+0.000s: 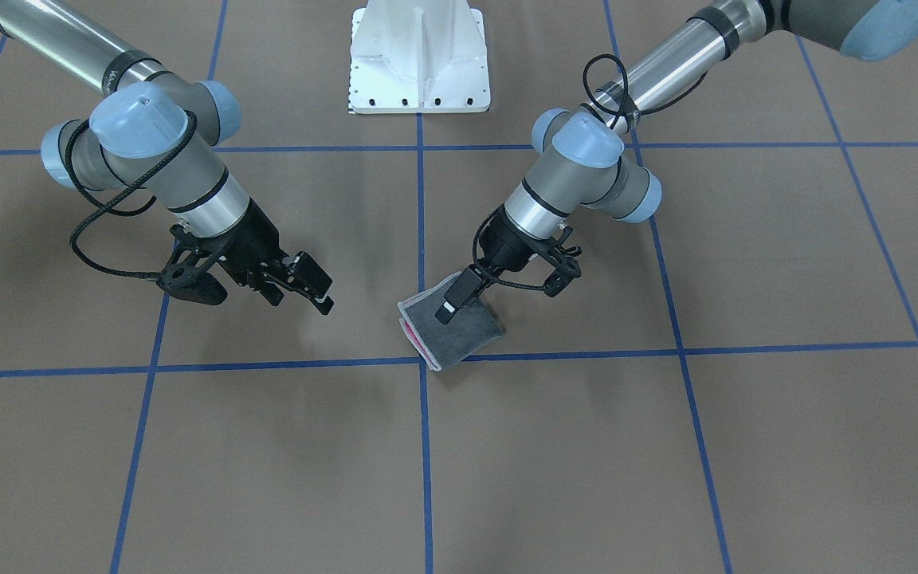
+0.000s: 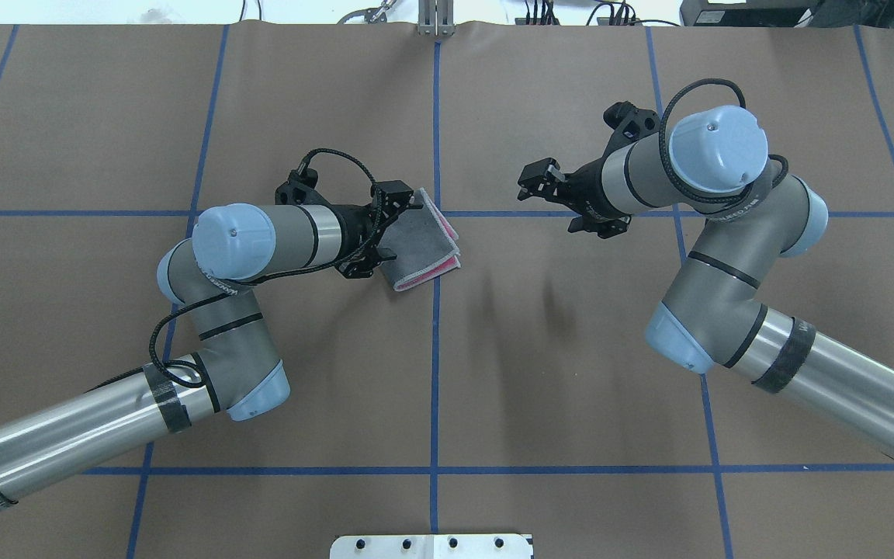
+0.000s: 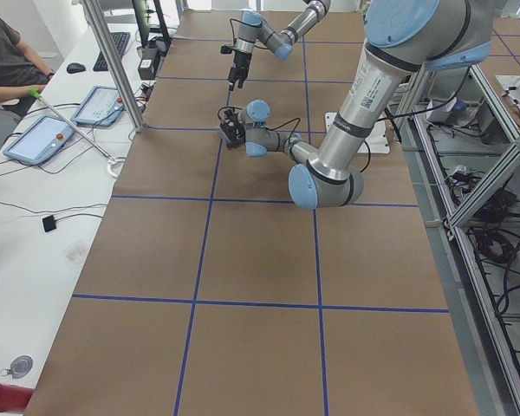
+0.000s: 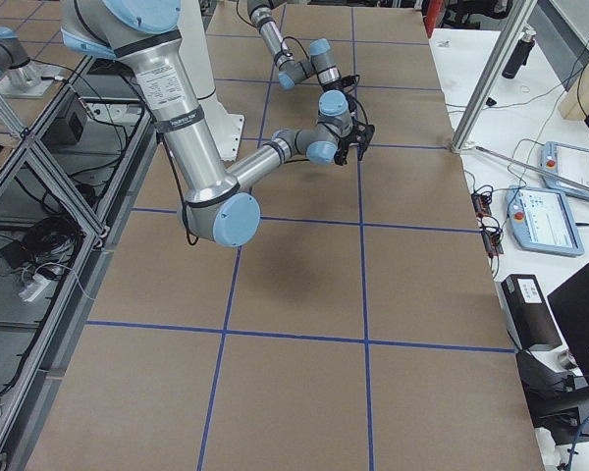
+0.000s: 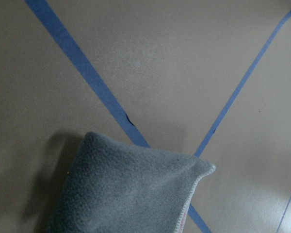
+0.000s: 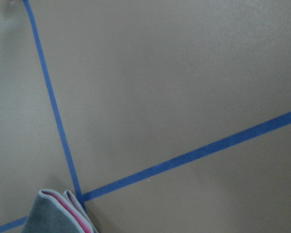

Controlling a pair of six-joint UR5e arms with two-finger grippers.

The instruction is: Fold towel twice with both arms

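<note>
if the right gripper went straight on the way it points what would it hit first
The right gripper would probably meet bare table by the tape crossing, short of the towel; depth is unclear.

Front-facing view looks steeply down across the tabletop (image 1: 746, 478), white pedestal (image 1: 419, 56) at frame top; overhead view looks from behind, the pedestal at frame bottom. Side views stand high and far at opposite tabletop ends. Wrist views sit close to the surface; both share the towel (image 5: 131, 194) and a blue tape crossing (image 6: 80, 196).
</note>
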